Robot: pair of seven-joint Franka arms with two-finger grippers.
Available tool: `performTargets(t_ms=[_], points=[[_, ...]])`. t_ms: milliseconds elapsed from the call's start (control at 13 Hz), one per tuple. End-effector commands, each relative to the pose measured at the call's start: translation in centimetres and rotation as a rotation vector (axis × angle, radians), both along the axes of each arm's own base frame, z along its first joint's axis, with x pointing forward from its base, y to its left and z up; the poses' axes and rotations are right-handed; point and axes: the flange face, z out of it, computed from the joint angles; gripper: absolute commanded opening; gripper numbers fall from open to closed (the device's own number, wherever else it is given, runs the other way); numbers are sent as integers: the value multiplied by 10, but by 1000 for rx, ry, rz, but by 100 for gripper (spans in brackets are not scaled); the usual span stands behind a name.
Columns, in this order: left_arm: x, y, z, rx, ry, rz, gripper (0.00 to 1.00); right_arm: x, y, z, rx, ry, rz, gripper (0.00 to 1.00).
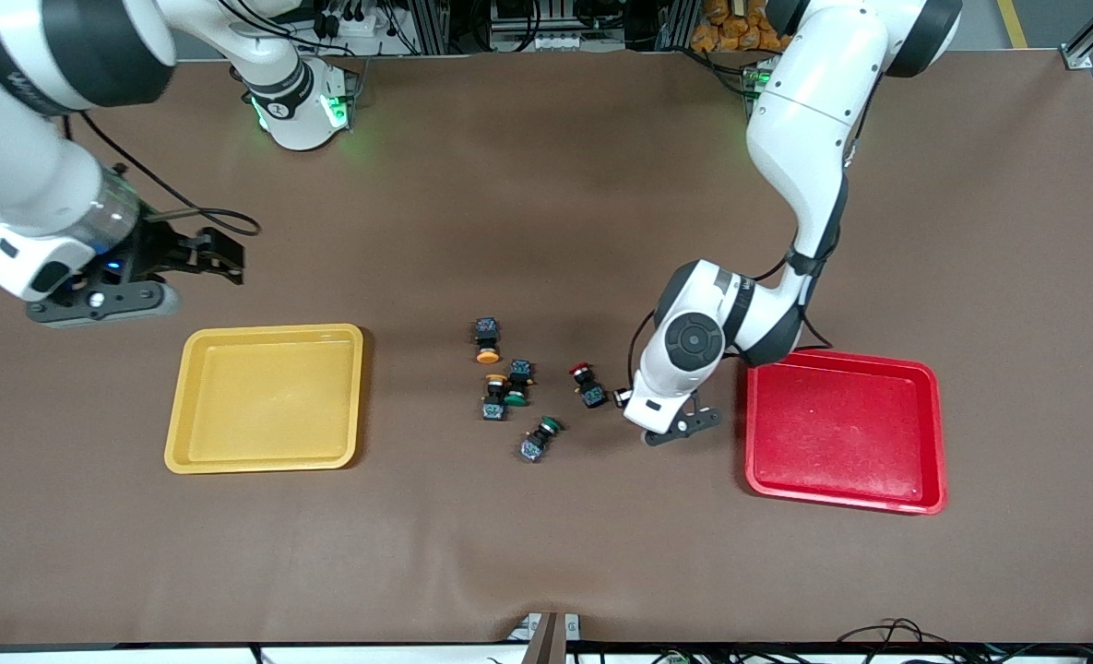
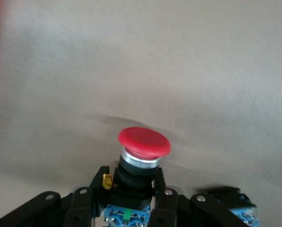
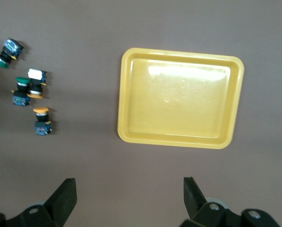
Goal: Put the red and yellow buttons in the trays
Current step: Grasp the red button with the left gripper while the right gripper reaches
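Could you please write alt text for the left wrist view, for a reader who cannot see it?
The left end effector is shut on a red-capped push-button switch, its two black fingers clamping the black body below the round cap, with the brown table mat filling the picture around it. Part of another switch with a bluish end shows beside one finger.

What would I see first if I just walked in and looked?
Probably the two bright trays: the yellow tray at the right arm's end, the red tray at the left arm's end. Between them, the left gripper pinches a red-capped button.
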Motion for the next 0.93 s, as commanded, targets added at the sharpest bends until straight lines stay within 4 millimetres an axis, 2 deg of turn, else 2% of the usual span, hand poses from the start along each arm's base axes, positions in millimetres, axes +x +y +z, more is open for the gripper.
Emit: performTargets(t_ms=[0,154,386,695,849], points=[[12,26,39,19,9,-15,12,8,36,-20,7,21,-18,100],[20,52,58,24,32,-25,12,8,81,-53,75,90,-88,100],[29,88,66,28,67,-53,12,10,149,-116,94,110,-91,100],[45,148,64,20,104,-126,12,13,192,-191,95,102,-57,100],[53,190,59,18,114,-177,12,11,208,-241,96,92,-23,100]])
